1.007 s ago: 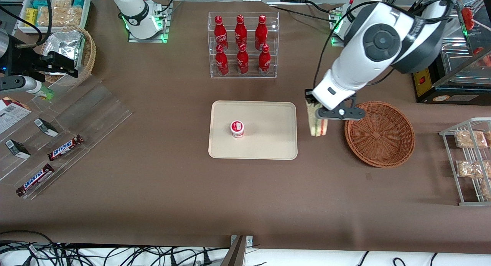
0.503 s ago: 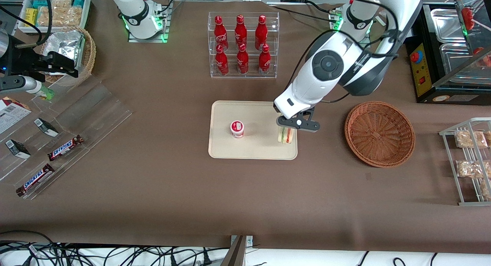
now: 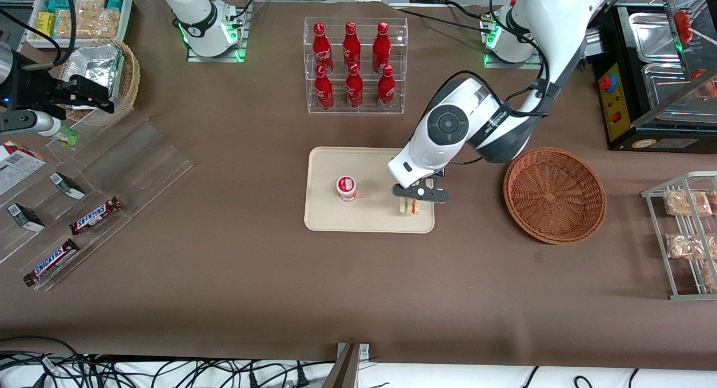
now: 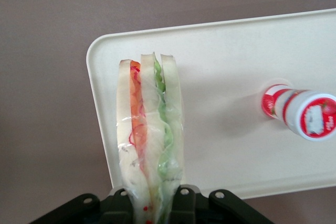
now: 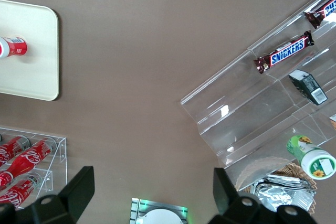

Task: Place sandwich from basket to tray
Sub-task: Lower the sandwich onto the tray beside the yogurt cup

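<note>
My left gripper (image 3: 415, 197) is shut on the wrapped sandwich (image 3: 410, 206) and holds it over the cream tray (image 3: 369, 217), at the tray's end nearest the reddish-brown basket (image 3: 554, 195). In the left wrist view the sandwich (image 4: 149, 135) stands on edge between the black fingers (image 4: 184, 203), white bread with orange-red and green filling, above the tray's corner (image 4: 100, 56). The basket holds nothing that I can see.
A small red-and-white cup (image 3: 346, 187) stands on the tray beside the sandwich; it also shows in the left wrist view (image 4: 302, 114). A clear rack of red bottles (image 3: 353, 63) stands farther from the camera. A wire rack with snacks (image 3: 686, 231) is at the table's right edge, beyond the basket.
The gripper carried the sandwich from beside the basket over onto the tray and lowered it toward the tray's surface.
</note>
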Robot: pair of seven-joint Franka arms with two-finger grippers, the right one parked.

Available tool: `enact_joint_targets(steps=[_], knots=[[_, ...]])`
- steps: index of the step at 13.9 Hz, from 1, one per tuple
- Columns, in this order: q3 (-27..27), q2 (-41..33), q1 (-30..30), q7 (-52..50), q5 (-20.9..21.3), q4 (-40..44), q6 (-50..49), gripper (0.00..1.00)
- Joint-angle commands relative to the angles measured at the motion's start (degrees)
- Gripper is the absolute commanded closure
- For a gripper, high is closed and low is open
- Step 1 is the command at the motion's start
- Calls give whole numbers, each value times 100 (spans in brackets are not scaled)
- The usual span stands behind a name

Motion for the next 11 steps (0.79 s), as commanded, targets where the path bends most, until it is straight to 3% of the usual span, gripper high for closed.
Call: enact_joint_targets(steps=[1,5,11], knots=[[18,270,-138,-278,409,146,71,100],[18,526,-235,-560,726,137,256,100],[36,719,-332,-604,779,137,256,100]])
